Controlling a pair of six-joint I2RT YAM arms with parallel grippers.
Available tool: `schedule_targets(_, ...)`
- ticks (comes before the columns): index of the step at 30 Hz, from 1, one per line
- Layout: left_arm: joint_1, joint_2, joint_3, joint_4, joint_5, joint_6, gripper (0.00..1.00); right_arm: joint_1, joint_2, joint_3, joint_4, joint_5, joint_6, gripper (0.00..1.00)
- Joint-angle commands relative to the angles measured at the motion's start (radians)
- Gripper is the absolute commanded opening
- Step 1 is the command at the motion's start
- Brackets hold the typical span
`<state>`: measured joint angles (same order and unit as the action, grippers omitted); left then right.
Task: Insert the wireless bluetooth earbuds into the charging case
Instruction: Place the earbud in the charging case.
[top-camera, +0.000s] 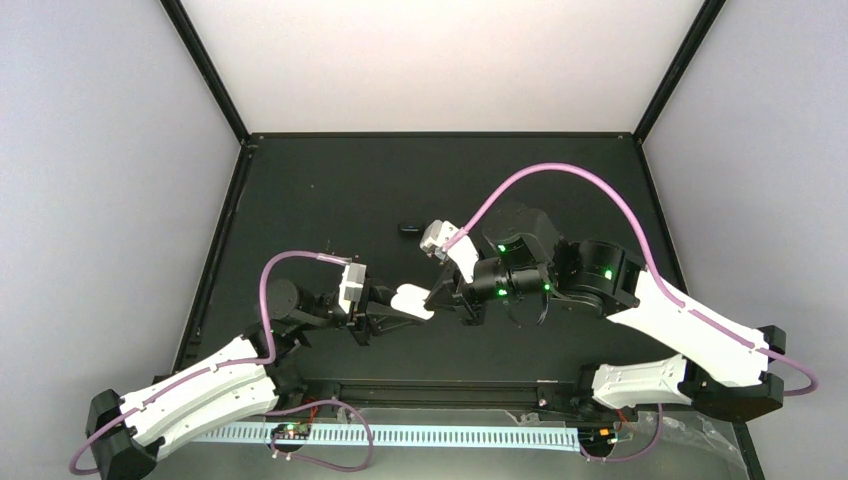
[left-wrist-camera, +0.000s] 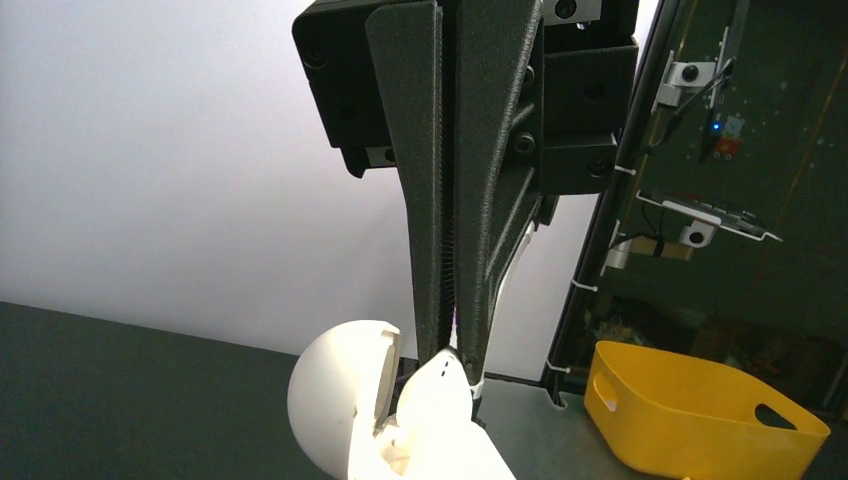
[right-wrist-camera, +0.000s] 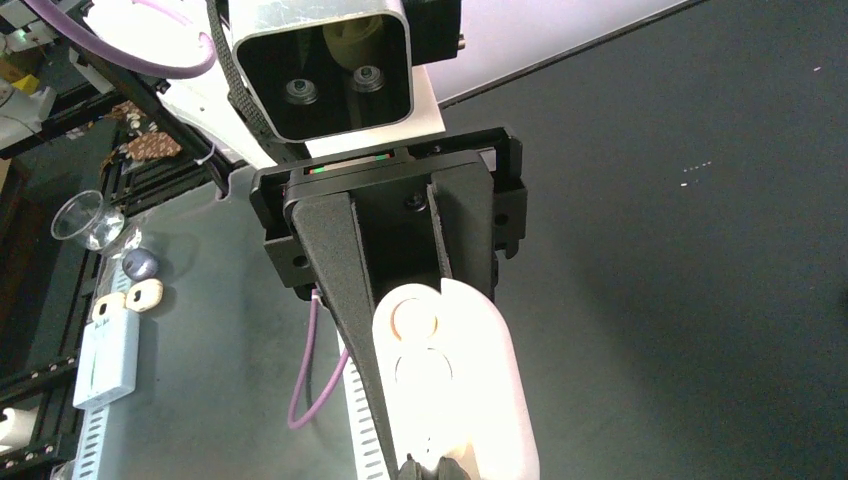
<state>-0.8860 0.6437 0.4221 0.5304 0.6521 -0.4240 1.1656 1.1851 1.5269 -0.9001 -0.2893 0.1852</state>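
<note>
Black tabletop (top-camera: 330, 190), white walls (top-camera: 440, 60) on three sides, black frame posts at the far corners. Top view: the far half and both side margins of the table are open, and the arms crowd the near centre. Left gripper (top-camera: 396, 312) reaches rightward, holding a white charging case (top-camera: 413, 298) clear of the surface. Right gripper (top-camera: 446, 291) points left, its tips just beside the case's right end. Small dark oblong object (top-camera: 408, 228) lies alone beyond them, well apart from every table edge; too small to identify. Left wrist view: fingers (left-wrist-camera: 430, 200) pressed nearly together, clamped on the rim of the case's base, with the domed lid hinged open to the left. Table edge runs behind, and a yellow bin (left-wrist-camera: 700, 415) sits past the frame post. Right wrist view: case seen face-on, two round wells (right-wrist-camera: 416, 316) in its base; cannot tell whether earbuds sit in them. One left finger runs along the case's left edge. Dark tip (right-wrist-camera: 420, 470) meets the case's lower end at the picture's bottom edge; cannot tell how far apart the right fingers stand. Bare table lies to the right.
</note>
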Motion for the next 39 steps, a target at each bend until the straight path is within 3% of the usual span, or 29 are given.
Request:
schedule_targets(1, -0.008, 0.002, 0.044, 0.043, -0.021, -0.010, 0.02, 0.016, 0.007, -0.011, -0.004, 0.008, -0.001, 0.01)
schedule_targets(17, -0.007, 0.008, 0.040, 0.039, -0.025, -0.009, 0.02, 0.016, -0.007, 0.000, -0.002, 0.013, 0.008, 0.14)
schedule_targets(24, -0.007, 0.015, 0.035, 0.038, -0.028, -0.009, 0.02, 0.015, -0.047, 0.026, -0.002, 0.039, 0.014, 0.30)
schedule_targets(31, -0.008, 0.016, 0.035, 0.041, -0.029, -0.013, 0.01, 0.014, -0.068, 0.035, -0.007, 0.083, 0.017, 0.34)
schedule_targets(39, -0.008, 0.012, 0.033, 0.044, -0.018, -0.023, 0.02, -0.019, -0.155, -0.027, 0.086, 0.378, 0.089, 0.43)
